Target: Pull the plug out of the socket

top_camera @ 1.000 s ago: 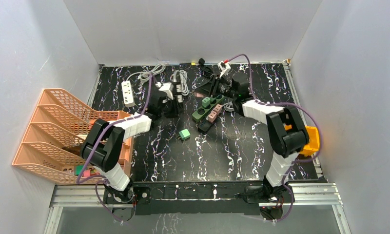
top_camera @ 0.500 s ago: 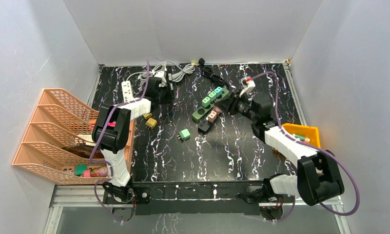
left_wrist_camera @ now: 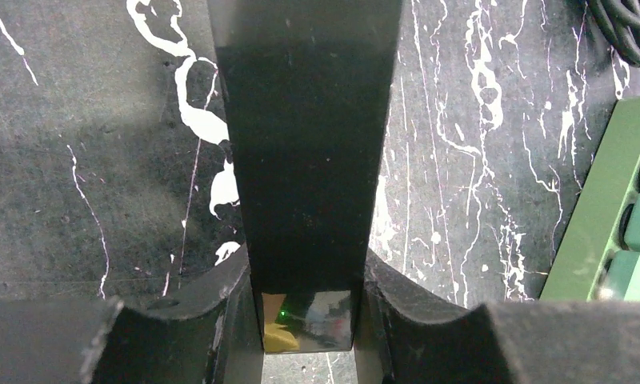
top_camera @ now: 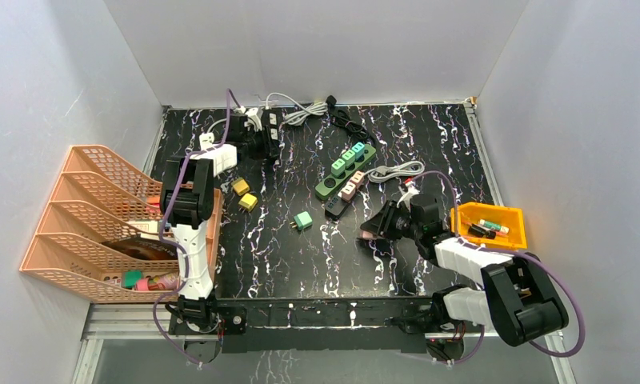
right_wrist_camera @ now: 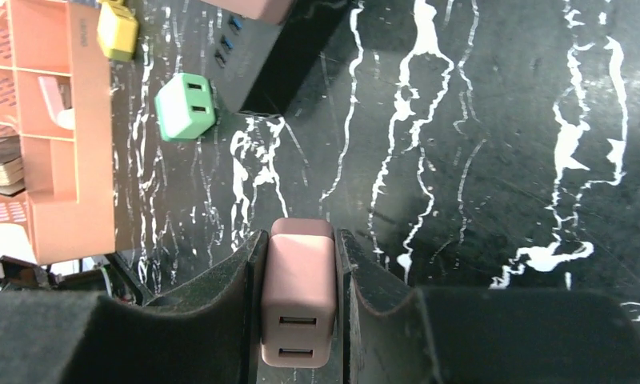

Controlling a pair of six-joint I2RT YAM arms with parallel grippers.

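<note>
Already pulled free, by the look of it: gripping the pink plug [right_wrist_camera: 298, 304] firmly in the right gripper [right_wrist_camera: 301, 240], long axis lying along the fingers [right_wrist_camera: 365, 288], 2 ports facing back at the wrist. Hovering over the table [top_camera: 429, 160], well apart from the green strip [top_camera: 345, 170] and black strip [top_camera: 337, 206] farther out and to the left. Probably only needs letting go here. Over at the left gripper [left_wrist_camera: 309, 272], far side, clamped tight on a black bar [left_wrist_camera: 305, 160]
</note>
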